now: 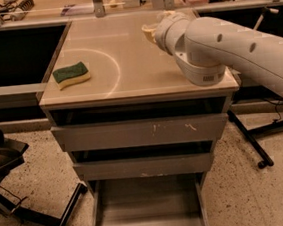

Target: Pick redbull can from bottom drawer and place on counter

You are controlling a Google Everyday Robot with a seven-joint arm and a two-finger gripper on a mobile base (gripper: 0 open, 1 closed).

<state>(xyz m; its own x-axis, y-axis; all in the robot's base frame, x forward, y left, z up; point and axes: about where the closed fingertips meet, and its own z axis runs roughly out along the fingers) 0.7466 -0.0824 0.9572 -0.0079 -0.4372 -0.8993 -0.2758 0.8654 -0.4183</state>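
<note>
The counter [127, 71] is the glossy beige top of the grey cabinet, marked with a pale arc. My gripper [151, 30] is over its far right part, mostly hidden behind my white arm [225, 42], which reaches in from the right. The redbull can is not in view; it may be hidden by the arm or gripper. The bottom drawer [148, 204] is pulled open at the foot of the cabinet, and the part of its flat floor that shows is bare.
A green-and-yellow sponge [71, 74] lies on the counter's left side. Two wider scratched drawers [141, 133] sit above the bottom one, slightly open. A dark chair base [6, 163] stands at the left and a wheeled leg [257, 146] at the right.
</note>
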